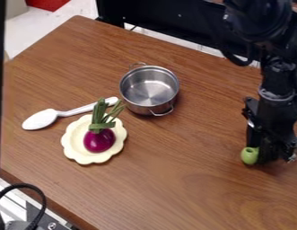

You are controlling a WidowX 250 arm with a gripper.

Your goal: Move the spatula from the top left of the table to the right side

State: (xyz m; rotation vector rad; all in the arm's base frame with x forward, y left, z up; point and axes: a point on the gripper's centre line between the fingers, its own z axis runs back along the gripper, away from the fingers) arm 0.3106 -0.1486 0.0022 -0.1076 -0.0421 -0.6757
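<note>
Green tool end [251, 155], likely the spatula's handle, is at the claw [267, 156], 4 o'clock. Can't tell if claw is clamped or apart. If gripped: lower level onto the tabletop [174, 179], release gently, back straight up.

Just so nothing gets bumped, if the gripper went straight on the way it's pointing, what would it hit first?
Probably the wooden table, since the gripper points down at it. The green object right by its tip might come first; depth is unclear.
</note>
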